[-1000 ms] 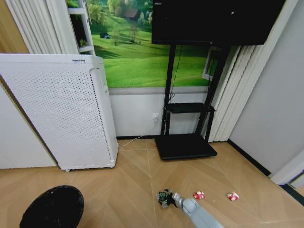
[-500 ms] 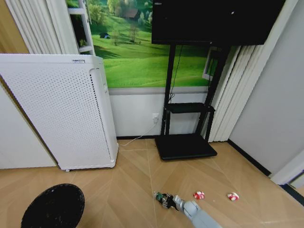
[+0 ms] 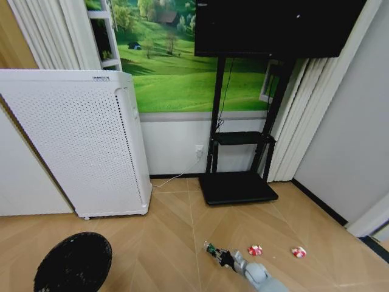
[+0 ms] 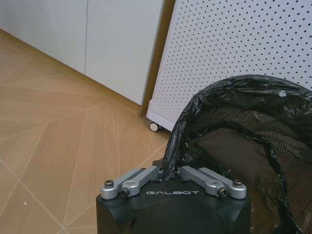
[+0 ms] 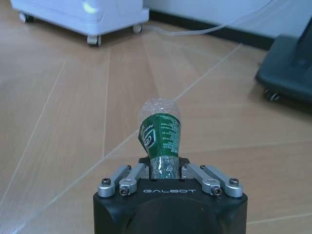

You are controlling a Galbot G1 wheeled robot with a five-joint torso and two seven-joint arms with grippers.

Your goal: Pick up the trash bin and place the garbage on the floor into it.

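Note:
The trash bin (image 3: 73, 263), a black mesh basket lined with a black bag, is at the lower left of the head view. In the left wrist view my left gripper (image 4: 170, 169) is shut on the rim of the bin (image 4: 253, 141). My right gripper (image 3: 223, 257) is low over the floor, shut on the garbage bottle (image 3: 212, 249), a clear one with a green label. The right wrist view shows the bottle (image 5: 159, 130) sticking out from between the shut fingers of the gripper (image 5: 165, 170). Two red-and-white wrappers (image 3: 254, 250) (image 3: 298, 252) lie on the floor to its right.
A tall white perforated air purifier (image 3: 76, 143) stands on wheels at the back left. A black TV stand (image 3: 237, 186) with a screen stands against the wall, a cable running to a socket. Open wooden floor lies between the bin and the bottle.
The bin has shifted a little to the right and up in the head view. My right gripper has shut on the bottle and risen slightly; the wrappers stayed put.

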